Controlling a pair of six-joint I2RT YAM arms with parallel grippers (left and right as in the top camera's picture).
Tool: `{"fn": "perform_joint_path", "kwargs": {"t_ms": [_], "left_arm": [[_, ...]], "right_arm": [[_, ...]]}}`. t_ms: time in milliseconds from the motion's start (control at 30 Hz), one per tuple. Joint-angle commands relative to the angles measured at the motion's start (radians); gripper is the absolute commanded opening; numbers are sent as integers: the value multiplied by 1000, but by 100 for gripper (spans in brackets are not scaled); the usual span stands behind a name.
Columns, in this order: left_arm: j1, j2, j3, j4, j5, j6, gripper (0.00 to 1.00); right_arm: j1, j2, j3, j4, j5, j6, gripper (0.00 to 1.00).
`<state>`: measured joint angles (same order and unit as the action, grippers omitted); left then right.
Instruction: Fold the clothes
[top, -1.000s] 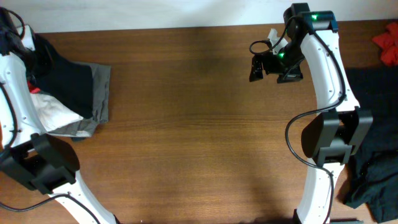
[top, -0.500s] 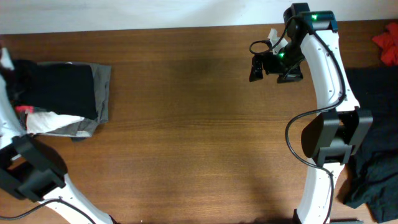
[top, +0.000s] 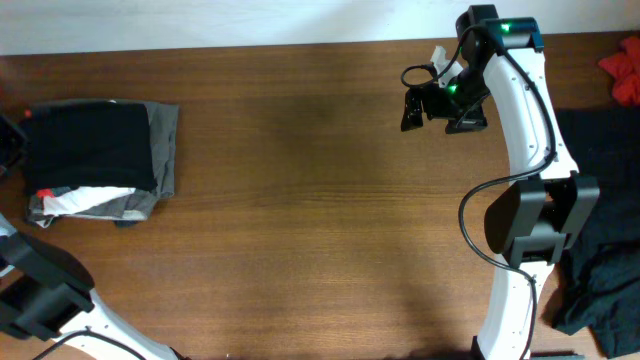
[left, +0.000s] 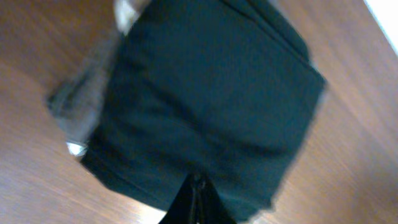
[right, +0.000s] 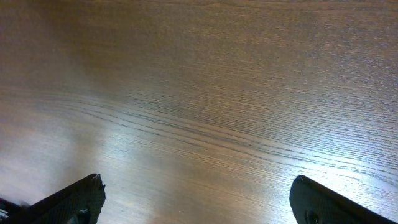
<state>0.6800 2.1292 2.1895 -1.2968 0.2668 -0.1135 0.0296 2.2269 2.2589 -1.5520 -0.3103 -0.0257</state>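
Observation:
A folded black garment (top: 95, 145) lies on top of a stack at the table's far left, over a grey piece (top: 167, 140) and a white piece (top: 90, 200). In the left wrist view the black garment (left: 205, 99) fills the middle of the frame. My left gripper (left: 198, 185) is shut, its fingertips pressed together just over the garment's near edge; in the overhead view it barely shows at the left edge (top: 6, 145). My right gripper (right: 196, 199) is open and empty above bare wood, at the table's far right (top: 437, 105).
A heap of dark clothes (top: 600, 250) lies beside the right arm's base, on the table's right side. A red cloth (top: 625, 70) sits at the far right corner. The wooden table (top: 320, 230) stretches between the two arms.
My left arm has pulled away to the left off the stack, and the black garment now lies flat on top. The right arm has not moved.

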Motion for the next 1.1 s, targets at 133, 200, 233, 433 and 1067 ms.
{"fn": "perform_joint_path", "kwargs": {"t_ms": [133,200,233,433,1067], "left_arm": [[-5,-29,-59,-25,78,-2,1],[-5,-23,-103,-20,77,-2,0],[-5,-19,-125,-15,76,-2,1],[-3,-1,-274,67,77,-2,0],[19,6,-347,135,-111,-89,1]], "right_arm": [[1,-8,4,-3,12,5,99],[1,-8,4,-3,12,5,99],[1,-8,4,-3,12,5,99],[1,-8,4,-3,12,5,99],[1,-8,4,-3,12,5,99]]}}
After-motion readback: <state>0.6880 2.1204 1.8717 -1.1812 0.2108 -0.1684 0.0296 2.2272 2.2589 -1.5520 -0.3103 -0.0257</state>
